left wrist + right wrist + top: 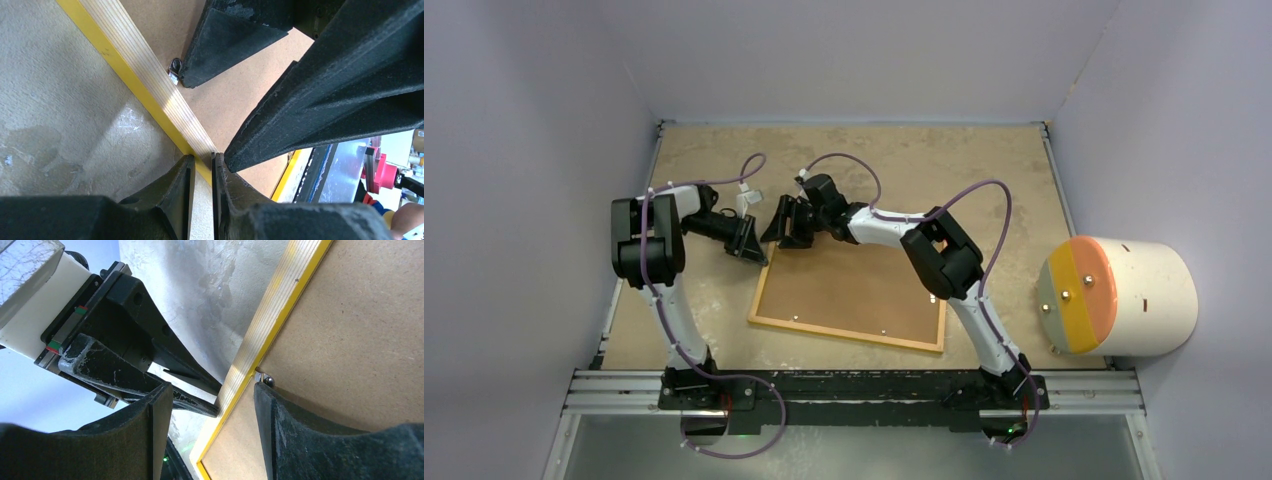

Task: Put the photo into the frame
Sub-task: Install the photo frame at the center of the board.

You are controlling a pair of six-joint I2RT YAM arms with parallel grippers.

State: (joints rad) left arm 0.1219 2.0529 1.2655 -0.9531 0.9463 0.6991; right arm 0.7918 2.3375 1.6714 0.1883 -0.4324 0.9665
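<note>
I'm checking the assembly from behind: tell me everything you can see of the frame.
The frame lies face down on the table. Its rails show pale striped wood on the back and bright yellow on the outside; a brown backing board fills it, with small metal tabs. Midway along its left side the left gripper pinches a rail; the right gripper, open, straddles one.

Left arm (649,248), right arm (941,257) reach inward; left jaws pinched, right jaws spread.
</note>
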